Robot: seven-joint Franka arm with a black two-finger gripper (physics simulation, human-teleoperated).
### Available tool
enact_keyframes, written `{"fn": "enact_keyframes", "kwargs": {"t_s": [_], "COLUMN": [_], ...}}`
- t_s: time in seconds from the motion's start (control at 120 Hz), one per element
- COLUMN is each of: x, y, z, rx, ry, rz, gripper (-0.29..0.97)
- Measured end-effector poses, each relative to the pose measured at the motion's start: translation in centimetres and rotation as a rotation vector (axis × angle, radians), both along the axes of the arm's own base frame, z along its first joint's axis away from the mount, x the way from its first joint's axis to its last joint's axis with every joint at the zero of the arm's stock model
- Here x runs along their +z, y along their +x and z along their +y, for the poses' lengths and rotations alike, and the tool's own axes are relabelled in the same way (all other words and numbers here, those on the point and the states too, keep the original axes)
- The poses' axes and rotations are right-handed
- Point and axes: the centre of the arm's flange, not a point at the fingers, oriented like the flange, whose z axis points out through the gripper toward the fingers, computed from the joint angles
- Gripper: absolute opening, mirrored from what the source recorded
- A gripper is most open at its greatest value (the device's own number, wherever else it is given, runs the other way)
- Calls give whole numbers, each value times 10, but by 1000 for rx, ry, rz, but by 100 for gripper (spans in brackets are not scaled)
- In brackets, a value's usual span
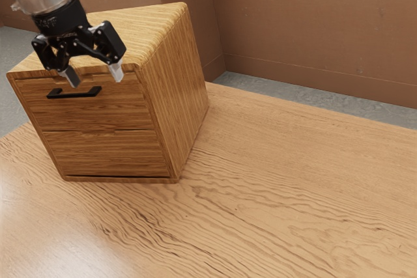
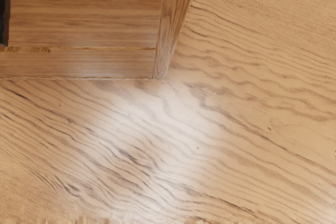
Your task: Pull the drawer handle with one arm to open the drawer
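Observation:
A wooden cabinet stands on the table at the exterior view's left, with two drawer fronts facing the near left. The upper drawer carries a black bar handle and sits flush with the cabinet front. My gripper hangs open just above and slightly right of the handle, its fingers pointing down in front of the cabinet's top edge, with nothing between them. In the wrist view the cabinet's front and its corner edge appear, with one end of the black handle at the picture's edge.
The wooden table stretches wide to the exterior view's right and front of the cabinet. Brown walls stand behind, with a strip of grey floor at their foot.

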Motion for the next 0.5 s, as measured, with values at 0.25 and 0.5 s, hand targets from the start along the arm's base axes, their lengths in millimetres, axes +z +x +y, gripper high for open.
{"fn": "enact_keyframes", "kwargs": {"t_s": [0.25,0.5], "x": [3,-22], "y": [-16,-54], "z": [-6,22], "rx": [481,814], "ry": [-63,-128], "rz": [59,87], "gripper": [68,68]}}
